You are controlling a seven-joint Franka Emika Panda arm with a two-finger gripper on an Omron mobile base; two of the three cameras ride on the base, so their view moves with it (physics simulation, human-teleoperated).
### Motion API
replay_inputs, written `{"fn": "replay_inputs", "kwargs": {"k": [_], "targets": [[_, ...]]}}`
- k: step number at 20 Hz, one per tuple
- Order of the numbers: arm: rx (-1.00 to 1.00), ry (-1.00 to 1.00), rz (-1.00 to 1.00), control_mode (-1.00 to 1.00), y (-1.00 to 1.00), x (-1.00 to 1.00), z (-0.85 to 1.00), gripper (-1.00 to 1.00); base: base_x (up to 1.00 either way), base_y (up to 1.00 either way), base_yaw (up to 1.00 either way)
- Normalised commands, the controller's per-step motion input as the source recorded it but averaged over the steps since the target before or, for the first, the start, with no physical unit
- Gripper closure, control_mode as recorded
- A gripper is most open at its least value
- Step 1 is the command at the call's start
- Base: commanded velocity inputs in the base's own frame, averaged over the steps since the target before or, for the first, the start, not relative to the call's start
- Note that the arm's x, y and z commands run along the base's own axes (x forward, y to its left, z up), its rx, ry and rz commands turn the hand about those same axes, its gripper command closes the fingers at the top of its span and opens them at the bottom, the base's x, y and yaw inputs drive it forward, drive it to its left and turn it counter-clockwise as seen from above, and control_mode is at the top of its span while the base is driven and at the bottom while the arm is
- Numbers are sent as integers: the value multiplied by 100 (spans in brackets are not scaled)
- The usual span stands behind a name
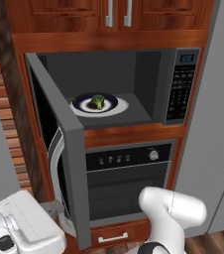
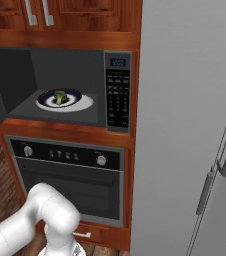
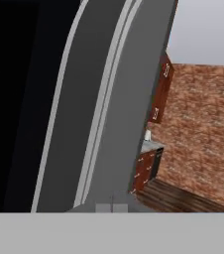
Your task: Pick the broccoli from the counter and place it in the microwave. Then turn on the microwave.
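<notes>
The microwave (image 1: 134, 84) sits in a wooden wall column above the black oven (image 1: 129, 178), and its door (image 1: 67, 149) hangs wide open, swung out toward the left with the grey inner face turned to the room. Inside, on the white turntable (image 2: 85, 105), a dark-rimmed plate (image 1: 111, 101) lies toward the left half of the cavity floor, and the broccoli (image 1: 98, 101) stands on the middle of it, stem down. So the placing looks done; closing the door and pressing the keypad (image 1: 179, 92) at the microwave's right edge remain.

The arm (image 1: 176, 211) bends low in front of the oven. From the hand view, the gripper is pressed right up against the outer side of the open door, its jaws fully closed and holding nothing.

My worry is the push: if the closed fingers slide along the smooth door face or slip off its edge, the door may only swing partway and not latch, and the microwave would not start. A hard shove could also jolt the plate.

The fingertips themselves are too dim to make out, and the keypad labels are unreadable.
</notes>
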Motion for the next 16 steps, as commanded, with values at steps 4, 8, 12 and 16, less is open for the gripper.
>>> {"fn": "replay_inputs", "kwargs": {"k": [4, 8, 12, 16], "targets": [[-14, 0, -8, -100, 28, 49, -42, 100, 0, 0, 0], [-18, 0, 0, -100, 30, 42, -54, 100, 0, 0, 0], [-19, -1, 0, -100, 35, 11, -56, 100, 0, 0, 0], [-17, -4, 0, -100, 31, 0, -59, 100, 0, 0, 0]]}}
